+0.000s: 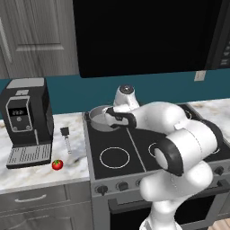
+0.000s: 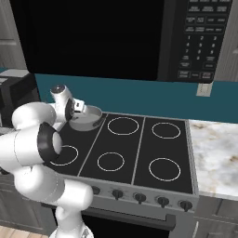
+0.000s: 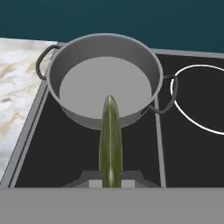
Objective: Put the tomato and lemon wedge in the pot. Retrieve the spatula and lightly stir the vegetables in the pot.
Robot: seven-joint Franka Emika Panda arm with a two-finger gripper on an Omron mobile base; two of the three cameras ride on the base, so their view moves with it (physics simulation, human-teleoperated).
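Holding the lemon wedge edge-on, the fingers are closed tight on it; its long axis points straight at the pot just ahead on the stove's rear-left burner. The tomato and spatula lie on the marble table left of the stove.

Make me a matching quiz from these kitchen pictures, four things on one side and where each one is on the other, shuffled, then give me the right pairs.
Things:
1. small round red tomato
2. dark green lemon wedge
3. round grey metal pot
4. slim spatula with black squarish head

Places:
A. on the stove's back left corner
B. lying on the marble counter beside the coffee machine
C. pinched in the claw above the stove
D. on the counter near its front edge

Pairs: 1-D, 2-C, 3-A, 4-B
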